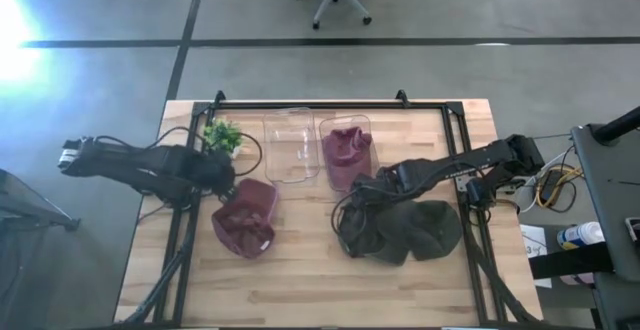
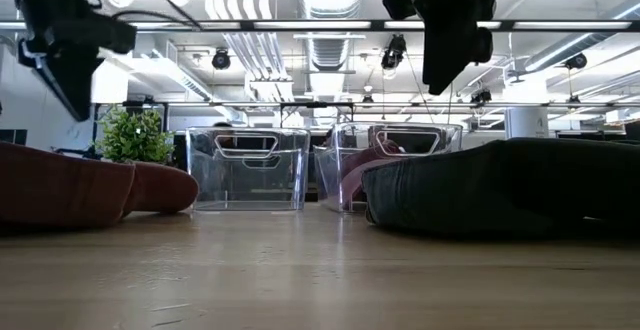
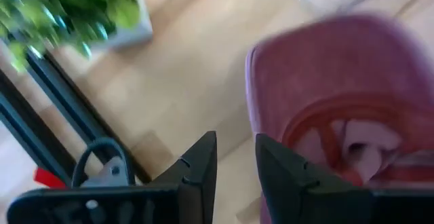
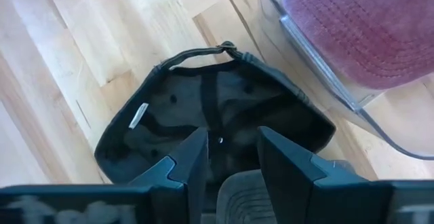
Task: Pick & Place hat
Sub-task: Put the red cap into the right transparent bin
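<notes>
A maroon hat point(image 1: 245, 218) lies on the table's left half with its opening turned up; in the left wrist view the maroon hat point(image 3: 352, 95) shows its inside. My left gripper point(image 1: 225, 177) point(image 3: 236, 157) hovers open, with a narrow gap, over the hat's far-left edge. A heap of dark green hats point(image 1: 400, 230) lies on the right half. A lower dark hat lies upside down with its back strap showing. My right gripper point(image 1: 372, 185) point(image 4: 230, 149) hangs open above the heap's far-left part. A second maroon hat point(image 1: 346, 153) sits in the right clear bin.
Two clear bins stand side by side at the table's far middle: the left bin point(image 1: 291, 146) holds nothing, the right bin point(image 4: 319, 41) holds the second maroon hat. A small potted plant point(image 1: 222, 135) stands far left, close to my left gripper. Bare wood lies along the near edge point(image 1: 320, 295).
</notes>
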